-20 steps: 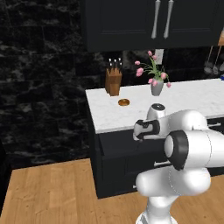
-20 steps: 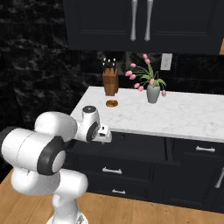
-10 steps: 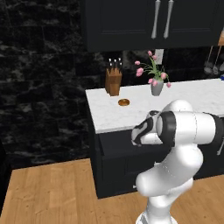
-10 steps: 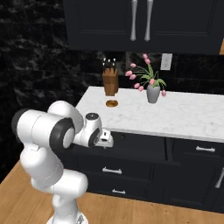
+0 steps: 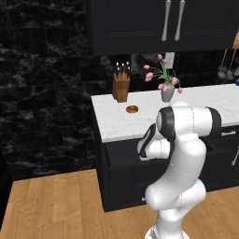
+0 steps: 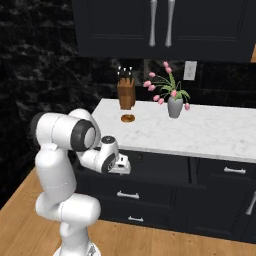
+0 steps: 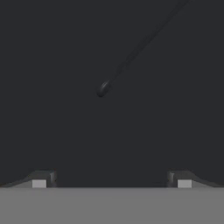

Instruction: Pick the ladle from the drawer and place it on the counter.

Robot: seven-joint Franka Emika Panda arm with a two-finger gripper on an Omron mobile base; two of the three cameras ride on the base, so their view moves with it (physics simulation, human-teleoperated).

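Observation:
The ladle (image 7: 131, 52) lies in the hand view as a slim dark rod running from the upper right down to a small rounded end near the middle, on the dark floor of the drawer (image 7: 57, 109). My gripper (image 7: 111, 178) hovers above it, open, its fingertips (image 7: 40, 180) set wide apart with nothing between them. From the base cameras the hand (image 5: 145, 148) (image 6: 121, 165) points down just in front of the white marble counter (image 5: 140, 119) (image 6: 200, 132), over the black drawer front (image 6: 165, 172).
On the counter stand a wooden knife block (image 5: 121, 86) (image 6: 126, 95), a vase of pink tulips (image 5: 167, 91) (image 6: 174, 105) and a small brown round item (image 5: 132, 109) (image 6: 128, 118). Black wall cabinets (image 6: 160, 25) hang above. Grey utensils (image 5: 226, 72) hang at the far right.
The arm has folded up higher, its elbow rising above counter level, while the hand has stayed low in front of the counter over the drawer.

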